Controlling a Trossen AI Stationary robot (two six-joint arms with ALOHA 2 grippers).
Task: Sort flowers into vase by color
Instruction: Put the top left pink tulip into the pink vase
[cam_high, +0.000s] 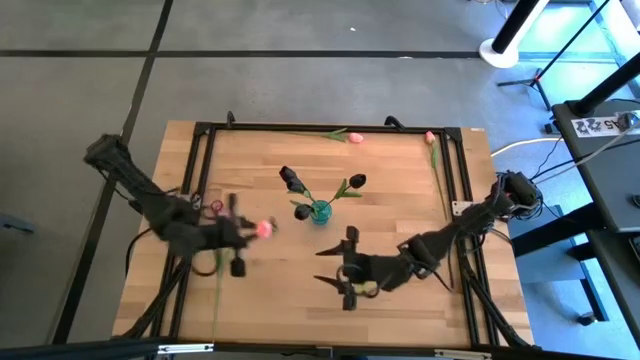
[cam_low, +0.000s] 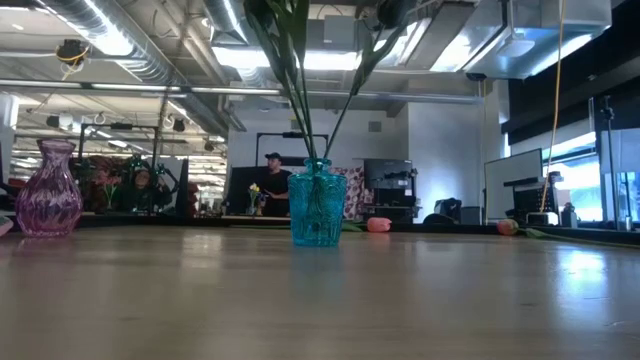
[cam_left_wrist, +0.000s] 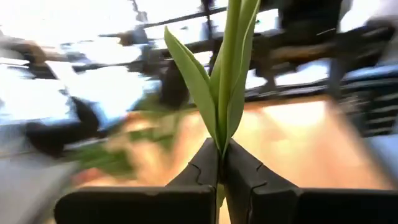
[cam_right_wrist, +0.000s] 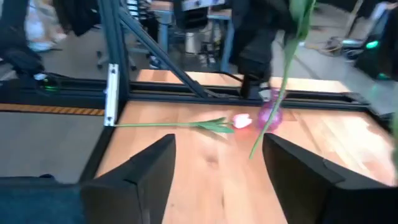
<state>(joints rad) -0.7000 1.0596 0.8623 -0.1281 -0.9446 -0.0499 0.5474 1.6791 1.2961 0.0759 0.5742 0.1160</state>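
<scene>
The left tool (cam_left_wrist: 221, 180) clamped a pink tulip's stem (cam_left_wrist: 227, 81) for carrying — the right tool (cam_right_wrist: 217, 168) stood open, empty, beside it.

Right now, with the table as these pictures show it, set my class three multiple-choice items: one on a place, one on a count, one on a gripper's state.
1. Where does the teal vase stand on the table?
A. near its middle
B. at a corner
C. beyond its edge

2. How many pink tulips lie loose on the table, held by nothing?
A. none
B. three
C. five

3. What is the left gripper doing?
A. standing open and empty
B. shut on a tulip stem
C. shut on a vase rim

Answers:
1 A: the high view shows the vase mid-table, between the two arms.
2 B: one pink tulip and a second lie flat by the far edge, and a third on the left side.
3 B: the left wrist view shows the fingers pinched together around the green stem.
</scene>
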